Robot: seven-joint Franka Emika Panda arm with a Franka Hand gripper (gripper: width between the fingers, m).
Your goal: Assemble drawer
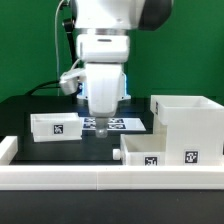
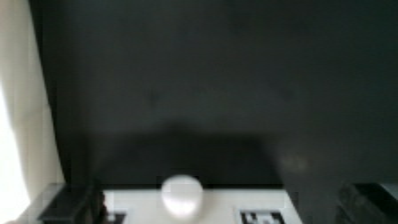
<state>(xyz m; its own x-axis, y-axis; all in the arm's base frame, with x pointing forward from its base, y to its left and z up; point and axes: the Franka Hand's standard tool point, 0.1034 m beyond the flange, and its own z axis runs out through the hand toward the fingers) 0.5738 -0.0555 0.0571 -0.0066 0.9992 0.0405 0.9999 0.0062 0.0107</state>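
Two fingers (image 2: 71,204) of the gripper (image 1: 100,128) stand wide apart in the wrist view, with nothing gripped between them. The gripper points straight down, low in front of the marker board (image 1: 124,123), which lies flat on the black table (image 1: 25,112). In the wrist view a small rounded white knob (image 2: 180,192) shows between the fingers, on the side of the low open box. The drawer parts lie around the board, all apart from the gripper:

- A small tagged box (image 1: 57,126) sits toward the exterior view's left.
- A large open box (image 1: 186,118) stands toward the exterior view's right.
- A low tagged open box (image 1: 150,152) lies in front of the large open box, just behind the white border wall (image 1: 80,178) along the near edge.
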